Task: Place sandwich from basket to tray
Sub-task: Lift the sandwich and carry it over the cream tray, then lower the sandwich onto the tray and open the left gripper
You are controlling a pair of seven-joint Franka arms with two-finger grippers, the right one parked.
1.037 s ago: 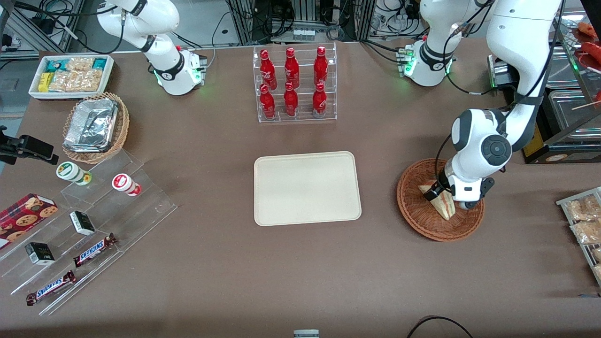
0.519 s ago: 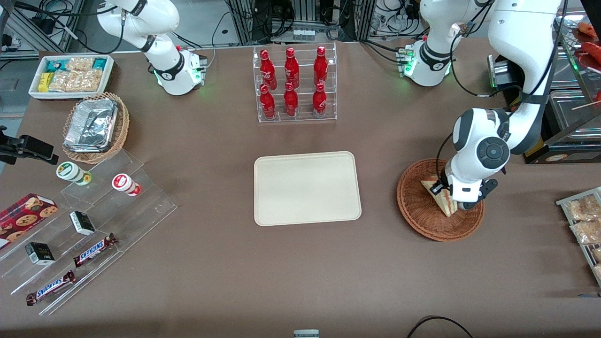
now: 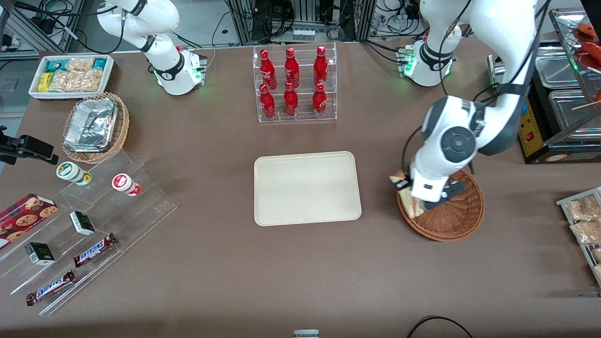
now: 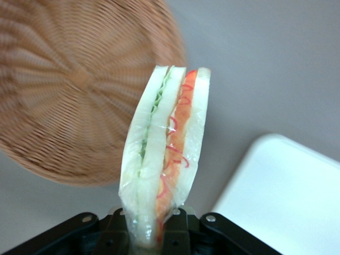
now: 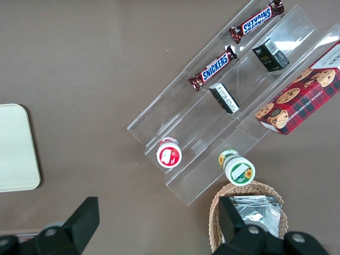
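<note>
Currently, status at this moment, by item:

Gripper (image 3: 409, 199): hung above the basket's rim, at the edge nearest the tray; largely covered by the left arm's wrist in the front view.
Fingers (image 4: 175, 226): closed on the base of the sandwich, one on each flat face, as the left wrist view showed.
Sandwich (image 4: 164, 154): held clear of the basket, raised in the air; a wrapped white-bread wedge with a green layer and a red-orange layer showing along its edge. In the front view (image 3: 404, 183) it projected from under the wrist, over the rim and toward the tray.
Basket (image 3: 458, 216): reddish-brown wicker, resting on the table toward the working arm's end; no item was visible on the exposed weave.
Tray (image 3: 307, 188): cream-beige, flat on the table at mid-table, near the basket but apart from it; surface bare.
Table (image 3: 281, 272): brown, carried all items.
Bottle rack (image 3: 295, 84): clear acrylic, held six red bottles, farther from the front camera than the tray.
Foil basket (image 3: 96, 126): tan wicker with silver foil, toward the parked arm's end.
</note>
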